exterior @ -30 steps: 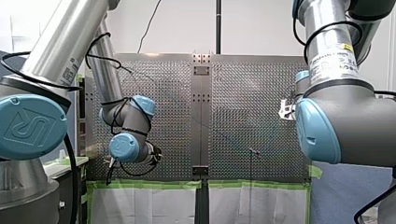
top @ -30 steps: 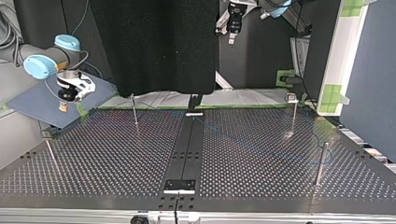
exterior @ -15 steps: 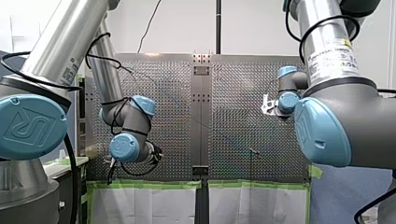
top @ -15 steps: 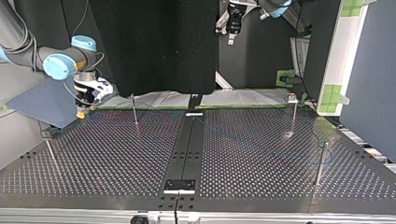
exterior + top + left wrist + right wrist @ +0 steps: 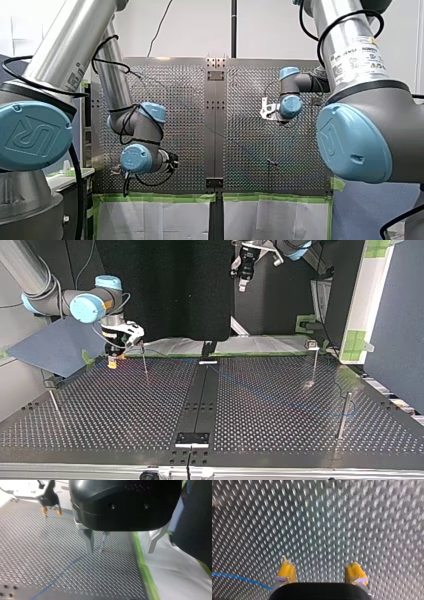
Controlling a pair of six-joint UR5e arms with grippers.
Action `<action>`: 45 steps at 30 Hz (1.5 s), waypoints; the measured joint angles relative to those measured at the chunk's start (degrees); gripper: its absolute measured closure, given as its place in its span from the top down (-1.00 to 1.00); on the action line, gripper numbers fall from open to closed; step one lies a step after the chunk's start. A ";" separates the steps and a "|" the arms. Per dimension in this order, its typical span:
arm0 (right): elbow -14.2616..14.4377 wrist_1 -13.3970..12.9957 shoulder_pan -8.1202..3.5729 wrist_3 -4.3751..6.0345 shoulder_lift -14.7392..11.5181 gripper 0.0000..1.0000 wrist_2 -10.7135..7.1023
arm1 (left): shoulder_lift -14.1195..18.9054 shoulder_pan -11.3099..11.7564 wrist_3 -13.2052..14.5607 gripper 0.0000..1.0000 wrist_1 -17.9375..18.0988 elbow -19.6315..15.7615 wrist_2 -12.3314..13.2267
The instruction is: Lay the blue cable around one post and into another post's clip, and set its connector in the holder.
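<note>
Right wrist view: my right hand (image 5: 321, 572) has its 2 yellow pads spread apart with nothing between them, and it hangs over the bare bench (image 5: 362, 517).
Cable: the blue cable (image 5: 242, 578) lies flat on the bench and runs up beside 1 pad, outside the gap, so nothing grips it.
Left hand: in the left wrist view my left hand (image 5: 120, 545) is also spread wide and empty. It is raised above the bench edge by the green tape (image 5: 142, 562), and a stretch of the cable crosses the bench below it.
Change: within 1 second my right arm has swung in from beyond the bench side to the corner near the thin post (image 5: 144, 360) at the top view's left. My left arm has only turned its wrist a little.
Farther out: at the top view's right, a faint blue line reaches toward a short post (image 5: 343, 415). A taller post (image 5: 314, 362) with a small block on top, probably the clip, stands behind it.
Connector and holder: I cannot pick out either.
Meaning: this looks like the approach. The right hand now sits close enough to the cable to drop and pinch it, and all routing is yet to do.
</note>
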 joint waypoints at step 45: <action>9.37 -2.41 22.16 -3.71 0.17 1.00 2.81 | 8.45 0.19 3.67 1.00 -7.40 5.24 -8.67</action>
